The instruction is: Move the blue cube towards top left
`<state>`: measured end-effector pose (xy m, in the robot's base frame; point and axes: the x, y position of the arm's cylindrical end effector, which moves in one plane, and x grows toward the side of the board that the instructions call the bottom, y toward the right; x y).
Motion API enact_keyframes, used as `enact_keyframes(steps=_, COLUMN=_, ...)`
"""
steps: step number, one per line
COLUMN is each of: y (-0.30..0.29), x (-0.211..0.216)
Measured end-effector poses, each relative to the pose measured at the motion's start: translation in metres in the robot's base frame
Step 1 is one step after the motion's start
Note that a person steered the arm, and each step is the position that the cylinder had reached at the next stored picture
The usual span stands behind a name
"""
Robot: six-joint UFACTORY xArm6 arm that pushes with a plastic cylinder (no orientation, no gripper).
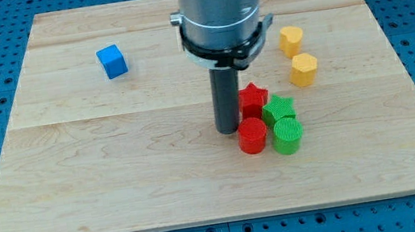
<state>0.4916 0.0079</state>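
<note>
Blue cube (112, 62) upper left, well apart from my tip (229, 131); tip bare, beside red star (254, 97).

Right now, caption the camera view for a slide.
My tip rests beside the red star, far from the blue cube at the board's upper left.

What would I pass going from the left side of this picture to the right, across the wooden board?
blue cube → my tip → the red and green cluster, led by the red cylinder and ending with the green cylinder → the two yellow blocks, upper and lower, which overlap in left-to-right position.
</note>
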Motion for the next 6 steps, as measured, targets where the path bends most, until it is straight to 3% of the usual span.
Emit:
enact_keyframes(steps=2, y=-0.107, x=-0.026)
enact_keyframes(steps=5, y=-0.136, x=-0.159)
enact_keyframes(steps=6, y=-0.166, x=-0.184)
